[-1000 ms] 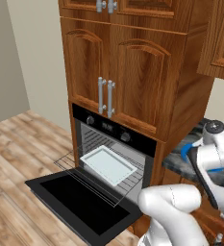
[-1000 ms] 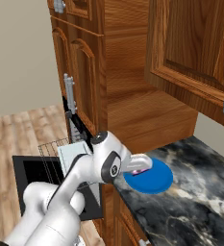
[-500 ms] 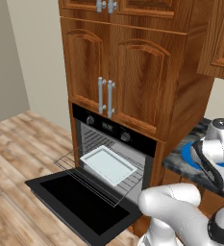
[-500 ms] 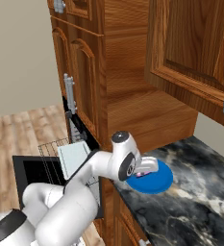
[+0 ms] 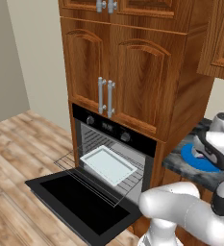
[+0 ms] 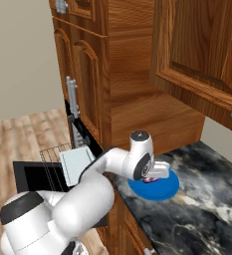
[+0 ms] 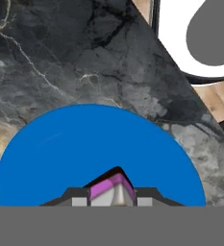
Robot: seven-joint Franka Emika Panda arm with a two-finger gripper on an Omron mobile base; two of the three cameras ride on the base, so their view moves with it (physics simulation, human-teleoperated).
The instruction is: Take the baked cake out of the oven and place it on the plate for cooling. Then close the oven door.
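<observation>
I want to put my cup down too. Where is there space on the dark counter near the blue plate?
The dark counter looks bare to the right of the blue plate, out toward the wall, and in front of it. It is crowded over the plate: the hand hangs there, shut on the cake. Left of the plate the counter ends at the wooden cabinet.

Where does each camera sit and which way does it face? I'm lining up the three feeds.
Left base view: behind-left of the arm, facing the oven and its open oven door; white arm lower right.
Right base view: behind-right, facing the counter; arm lower left.
Hand view: on the hand, looking down at the cake held between the gripper tips.
All share the plate.
</observation>
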